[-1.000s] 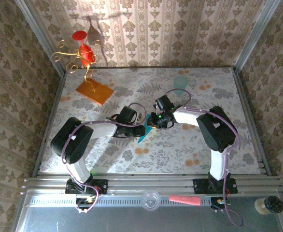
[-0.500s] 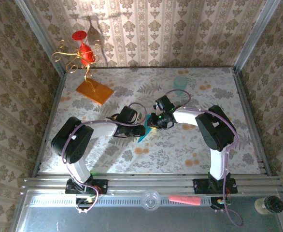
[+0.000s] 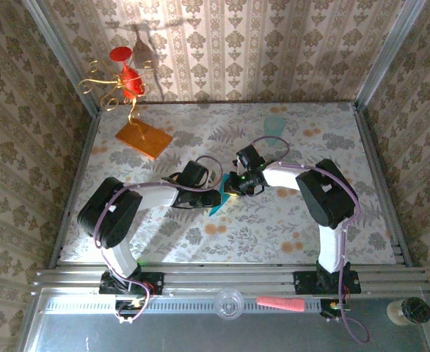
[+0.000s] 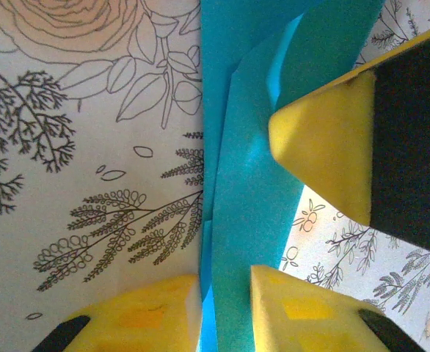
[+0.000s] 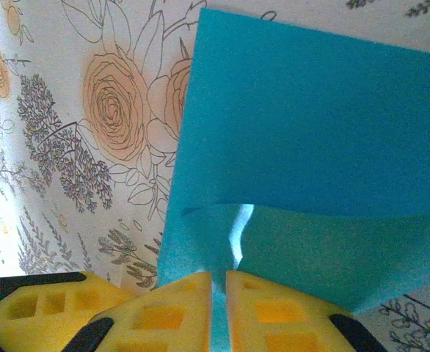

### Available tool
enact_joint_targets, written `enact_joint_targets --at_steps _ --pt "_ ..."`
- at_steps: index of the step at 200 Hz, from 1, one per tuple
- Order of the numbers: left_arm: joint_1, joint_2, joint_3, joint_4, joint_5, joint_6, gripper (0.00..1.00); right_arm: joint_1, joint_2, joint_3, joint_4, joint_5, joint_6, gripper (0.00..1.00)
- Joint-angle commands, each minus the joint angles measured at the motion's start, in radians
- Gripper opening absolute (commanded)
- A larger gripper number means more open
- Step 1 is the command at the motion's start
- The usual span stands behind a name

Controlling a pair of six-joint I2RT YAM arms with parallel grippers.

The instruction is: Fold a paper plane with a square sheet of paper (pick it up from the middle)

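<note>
The teal-blue square sheet of paper (image 3: 216, 207) lies partly folded at the table's middle, with a pointed end towards the near edge. In the left wrist view the paper (image 4: 248, 176) runs as a layered strip between my left gripper's (image 4: 226, 312) yellow fingers, which stand close together on it. One fingertip of the right gripper (image 4: 325, 147) presses at the strip's far side. My right gripper (image 5: 218, 297) is shut on a curled flap of the paper (image 5: 310, 147), whose flat part spreads beyond. From above, the left gripper (image 3: 216, 196) and the right gripper (image 3: 230, 192) meet tip to tip.
An orange rectangular slab (image 3: 143, 138) lies at the back left, in front of a red and gold wire ornament (image 3: 123, 82). A pale mint cup (image 3: 274, 125) stands at the back centre-right. Patterned walls close in three sides of the floral table (image 3: 288, 227).
</note>
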State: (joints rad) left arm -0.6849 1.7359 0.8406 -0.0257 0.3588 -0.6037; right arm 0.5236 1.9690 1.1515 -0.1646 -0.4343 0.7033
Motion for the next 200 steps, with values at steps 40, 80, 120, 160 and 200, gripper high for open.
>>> enact_joint_targets --at_steps 40,80,120,160,200 --pt "-0.017 -0.079 -0.006 -0.086 -0.070 0.039 0.29 -0.002 0.060 0.042 -0.121 0.020 -0.068 0.16" --pt "0.004 -0.171 0.024 -0.172 -0.094 0.070 0.32 -0.003 0.060 0.049 -0.136 0.022 -0.079 0.16" --pt "-0.014 -0.152 0.041 -0.107 0.002 0.062 0.29 -0.004 0.062 0.051 -0.134 0.012 -0.080 0.16" --pt "-0.034 -0.077 0.070 -0.059 0.052 0.050 0.19 -0.004 0.062 0.051 -0.125 0.001 -0.078 0.16" --pt "-0.025 -0.022 0.080 -0.027 0.070 0.044 0.13 -0.008 0.062 0.044 -0.114 -0.016 -0.077 0.13"
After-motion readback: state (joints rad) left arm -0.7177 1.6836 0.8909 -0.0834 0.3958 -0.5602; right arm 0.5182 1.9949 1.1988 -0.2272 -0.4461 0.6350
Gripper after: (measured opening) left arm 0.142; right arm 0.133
